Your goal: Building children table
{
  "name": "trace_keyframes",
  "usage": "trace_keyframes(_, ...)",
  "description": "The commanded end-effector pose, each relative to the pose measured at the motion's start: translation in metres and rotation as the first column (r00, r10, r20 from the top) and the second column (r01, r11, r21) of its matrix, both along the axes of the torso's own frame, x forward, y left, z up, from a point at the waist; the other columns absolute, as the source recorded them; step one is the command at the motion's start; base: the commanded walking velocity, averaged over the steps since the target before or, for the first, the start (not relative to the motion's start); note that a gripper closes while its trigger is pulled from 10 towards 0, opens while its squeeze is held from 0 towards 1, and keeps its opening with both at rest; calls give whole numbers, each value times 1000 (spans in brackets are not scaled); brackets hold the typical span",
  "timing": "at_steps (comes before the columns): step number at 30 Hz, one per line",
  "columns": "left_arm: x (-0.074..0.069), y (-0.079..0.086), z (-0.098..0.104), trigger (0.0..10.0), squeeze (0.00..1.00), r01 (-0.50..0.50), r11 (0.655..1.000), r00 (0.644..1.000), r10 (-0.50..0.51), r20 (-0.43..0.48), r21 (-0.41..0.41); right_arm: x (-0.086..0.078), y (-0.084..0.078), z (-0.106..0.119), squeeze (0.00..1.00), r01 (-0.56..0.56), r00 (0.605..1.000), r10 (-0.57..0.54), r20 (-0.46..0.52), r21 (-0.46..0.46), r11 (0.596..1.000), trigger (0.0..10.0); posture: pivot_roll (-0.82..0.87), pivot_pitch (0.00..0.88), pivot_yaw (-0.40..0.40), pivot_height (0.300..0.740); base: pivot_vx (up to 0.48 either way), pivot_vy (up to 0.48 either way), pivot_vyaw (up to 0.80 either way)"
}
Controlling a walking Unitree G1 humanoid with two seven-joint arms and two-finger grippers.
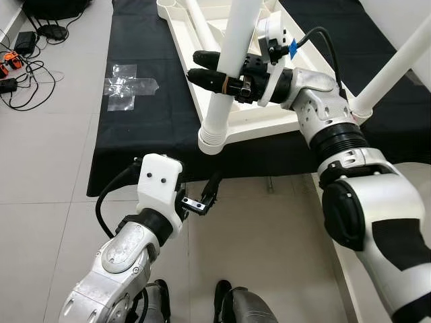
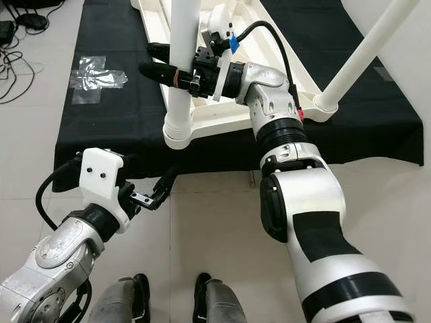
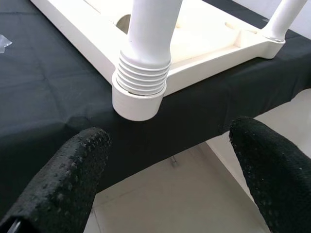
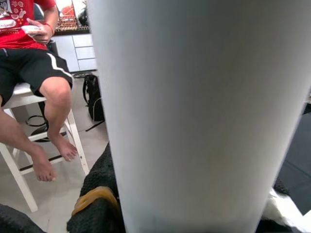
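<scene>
The white table [image 1: 249,124] is lying upside down on a black cloth [image 1: 148,141] draped over a work table. The right gripper [image 1: 217,73] is clamping its fingers around the leg [image 1: 229,67] standing in the near corner socket [image 3: 138,99]. The left gripper [image 1: 205,196] is hovering low, near the cloth's edge, fingers [image 3: 58,179] spread open and holding nothing. A person [image 4: 34,63] is sitting on a white chair [image 4: 19,145].
</scene>
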State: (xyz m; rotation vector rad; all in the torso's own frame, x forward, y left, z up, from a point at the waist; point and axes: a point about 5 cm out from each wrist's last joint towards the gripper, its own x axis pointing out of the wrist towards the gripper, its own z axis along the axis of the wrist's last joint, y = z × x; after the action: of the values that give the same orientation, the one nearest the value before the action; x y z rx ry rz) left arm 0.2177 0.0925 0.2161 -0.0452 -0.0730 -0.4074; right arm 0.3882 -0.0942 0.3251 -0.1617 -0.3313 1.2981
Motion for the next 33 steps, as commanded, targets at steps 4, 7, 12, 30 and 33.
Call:
trace_keyframes(4,-2,0,2,10000,0,4,1000,1000,-4,11,3,3,-1,-17,0,70,997,-71,-17,-46,996,10000,73,272,-105,740,0,0,0)
trace_keyframes(7,-2,0,2,10000,0,5,1000,1000,-5,13,2,4,0,-21,0,93,995,-94,-21,-54,994,10000,73,272,-105,740,0,0,0)
trace_keyframes(12,-2,-1,2,10000,0,5,1000,1000,-5,14,2,7,3,-26,0,150,987,-153,-38,-74,986,10000,74,270,-106,740,0,0,0)
trace_keyframes(30,-1,1,4,10000,0,-4,1000,1000,4,21,2,26,3,-14,0,496,859,-496,-127,-36,868,10000,71,278,-110,740,0,0,0)
trace_keyframes(33,0,1,4,10000,0,-5,1000,1000,5,22,4,30,-2,-17,0,565,812,-564,-150,-39,824,10000,73,279,-108,740,0,0,0)
